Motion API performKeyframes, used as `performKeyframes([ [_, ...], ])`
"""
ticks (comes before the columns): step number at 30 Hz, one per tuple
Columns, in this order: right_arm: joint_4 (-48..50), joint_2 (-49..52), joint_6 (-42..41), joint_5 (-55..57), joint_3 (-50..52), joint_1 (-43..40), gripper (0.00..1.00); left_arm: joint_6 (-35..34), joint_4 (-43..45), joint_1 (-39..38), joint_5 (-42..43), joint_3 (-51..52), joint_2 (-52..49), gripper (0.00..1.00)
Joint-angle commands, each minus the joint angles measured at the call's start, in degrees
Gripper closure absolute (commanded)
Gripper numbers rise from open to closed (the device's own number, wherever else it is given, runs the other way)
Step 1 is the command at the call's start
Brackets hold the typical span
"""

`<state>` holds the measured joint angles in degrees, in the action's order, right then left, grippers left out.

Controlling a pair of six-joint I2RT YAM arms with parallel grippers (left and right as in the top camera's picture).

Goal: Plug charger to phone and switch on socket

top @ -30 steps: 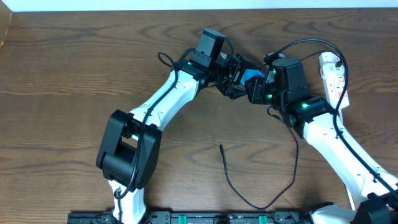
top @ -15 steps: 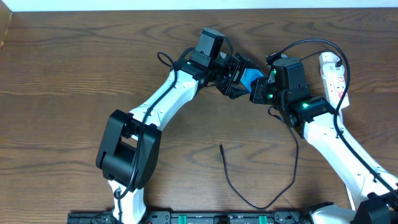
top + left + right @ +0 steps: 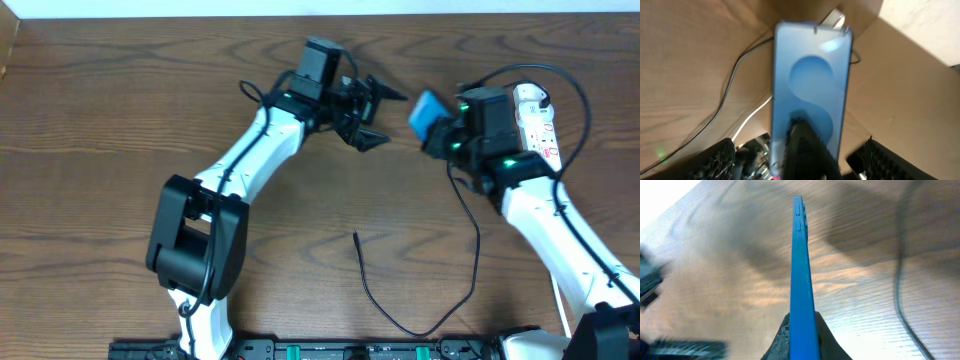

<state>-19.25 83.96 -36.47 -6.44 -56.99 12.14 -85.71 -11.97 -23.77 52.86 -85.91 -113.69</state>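
Note:
The phone (image 3: 428, 112), blue-screened, is lifted off the table with my right gripper (image 3: 442, 132) shut on its lower end. In the right wrist view I see the phone (image 3: 801, 265) edge-on, pinched between the right gripper (image 3: 802, 332) pads. My left gripper (image 3: 387, 115) stands open a little left of the phone, apart from it. The left wrist view faces the phone screen (image 3: 810, 75) between the left gripper's (image 3: 800, 162) spread fingers. The charger (image 3: 366, 285) lies loose on the table, its tip (image 3: 355, 236) pointing toward the far side. The socket (image 3: 538, 120) lies at the far right.
A black cable loops over the right arm beside the socket. The socket's white cord (image 3: 557, 295) runs toward the front edge at right. The arms' base rail (image 3: 320, 350) lines the front edge. Bare wood lies to the left (image 3: 100, 150).
The right gripper shut on the phone and carried it right, toward the socket. The left gripper let go of it, opened wider and drew back left.

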Motion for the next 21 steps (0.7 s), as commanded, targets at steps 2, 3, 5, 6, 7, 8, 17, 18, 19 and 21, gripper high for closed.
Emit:
performKeyframes([
  [2,1.7,-0.4,-8.2,-8.3,-0.6,-4.7,0.99,1.0,3.1,1.7,1.9,-0.3,4.0,0.19],
  [3,2.3,-0.4,-9.4,-10.4,-0.6,-5.4,0.99,1.0,4.2,1.9,1.9,-0.3,4.5,0.19],
  [5,4.0,-0.4,-12.6,-15.7,-0.6,-6.8,0.99,1.0,6.5,1.9,1.5,-0.3,5.5,0.19],
  [6,5.6,-0.4,-15.8,-19.6,-0.6,-7.6,0.99,1.0,7.9,1.9,0.4,-0.3,6.2,0.19],
  [7,7.6,-0.4,-19.0,-23.0,-0.6,-8.3,0.99,0.9,8.3,1.9,-0.9,-0.3,6.8,0.18],
  [8,8.7,-0.4,-21.0,-24.7,-0.6,-8.6,0.99,0.9,8.2,1.9,-1.8,-0.3,7.1,0.19],
  [17,17.2,-0.4,-44.0,-34.3,-0.6,-9.4,0.99,0.7,8.3,1.9,-6.5,-0.3,7.7,0.18],
  [18,17.7,-0.4,-45.9,-35.2,-0.6,-9.4,0.99,0.7,8.3,1.9,-8.0,-0.3,7.7,0.18],
  [19,18.2,-0.4,-47.1,-35.9,-0.6,-9.4,0.99,0.7,8.3,1.9,-9.1,-0.3,7.7,0.18],
  [21,20.5,-0.4,-49.2,-37.7,-0.6,-9.4,0.99,0.7,8.3,1.9,-11.2,-0.3,7.7,0.18],
])
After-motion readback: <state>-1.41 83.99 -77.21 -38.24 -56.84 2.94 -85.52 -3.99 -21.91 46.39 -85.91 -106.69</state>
